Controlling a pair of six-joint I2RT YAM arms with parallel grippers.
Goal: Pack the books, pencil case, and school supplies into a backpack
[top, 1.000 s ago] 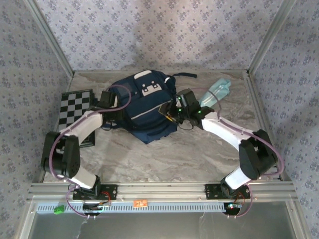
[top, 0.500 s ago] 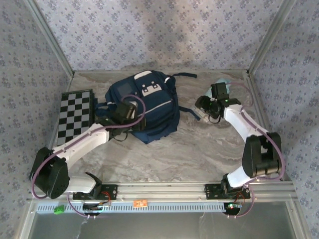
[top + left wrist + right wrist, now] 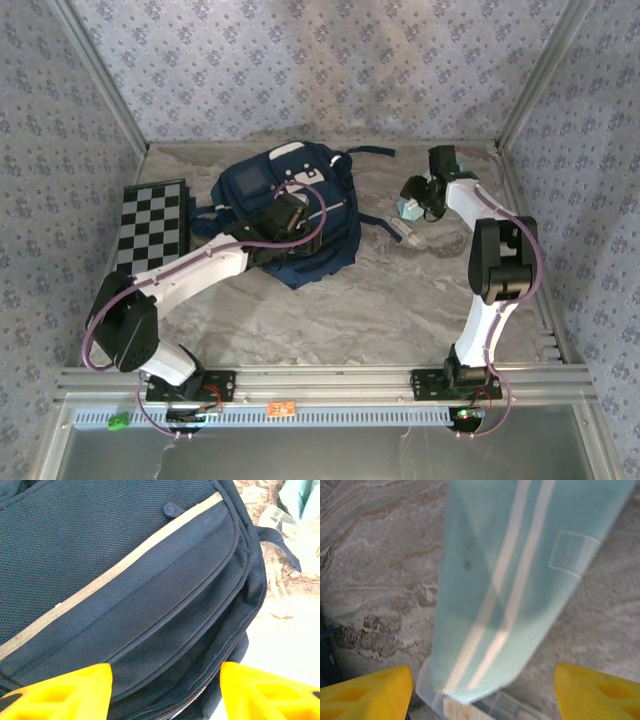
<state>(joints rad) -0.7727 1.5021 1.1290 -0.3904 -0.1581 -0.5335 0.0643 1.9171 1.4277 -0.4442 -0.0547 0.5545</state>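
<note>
Navy backpack (image 3: 125, 580) under outstretched left pincer (image 3: 165, 692), pencil case (image 3: 520, 580) under right pincer (image 3: 482, 692), both agape.

Soft, even light from above leaves only faint shadows on the pale table (image 3: 330, 310) in the sharp overhead view, while the left wrist view is washed out to white glare beside the crisp backpack (image 3: 125, 580), and the right wrist view shows the pencil case (image 3: 520, 580) blurred and out of focus.
</note>
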